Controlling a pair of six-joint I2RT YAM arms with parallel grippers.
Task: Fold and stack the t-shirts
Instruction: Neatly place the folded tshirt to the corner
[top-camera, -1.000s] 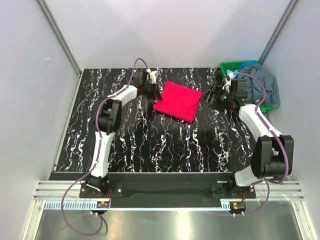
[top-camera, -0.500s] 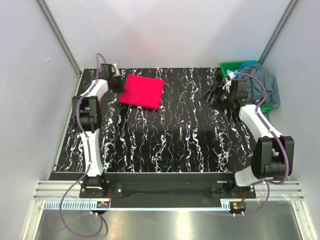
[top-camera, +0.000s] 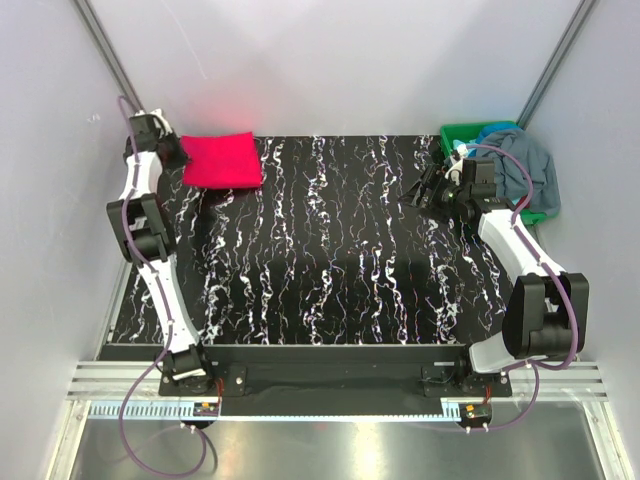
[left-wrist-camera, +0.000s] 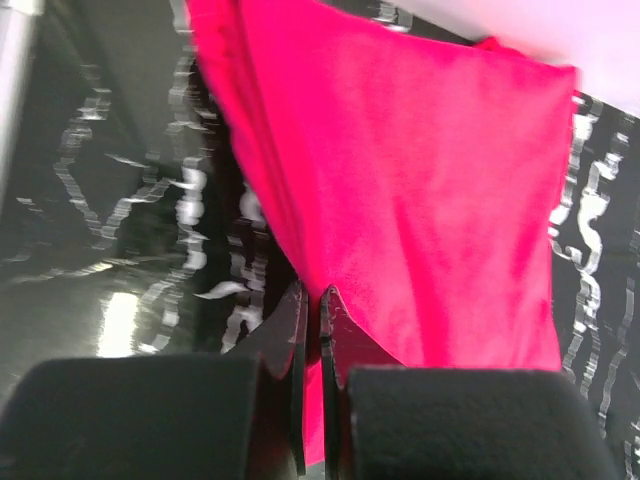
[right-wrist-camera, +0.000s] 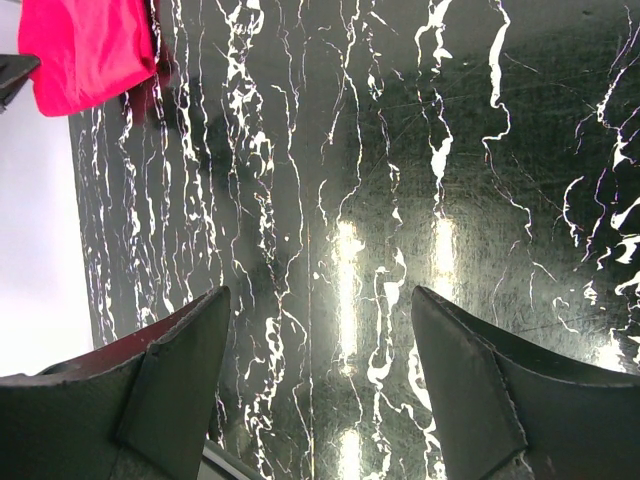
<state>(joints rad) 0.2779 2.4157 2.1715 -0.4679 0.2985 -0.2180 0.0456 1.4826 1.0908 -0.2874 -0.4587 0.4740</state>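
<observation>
My left gripper (left-wrist-camera: 310, 297) pinches the folded pink shirt (top-camera: 222, 160), well apart from the green bin (top-camera: 462, 131). My right gripper (right-wrist-camera: 318, 300) gapes empty near that bin. A snagged release could undo the fold.

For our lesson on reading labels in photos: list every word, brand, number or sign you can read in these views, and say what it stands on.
None can be read.
Magenta t-shirt: plain, no print showing.
Green bin: no label visible.
Pale strip along the near rail: fine marks, too small to read.
</observation>
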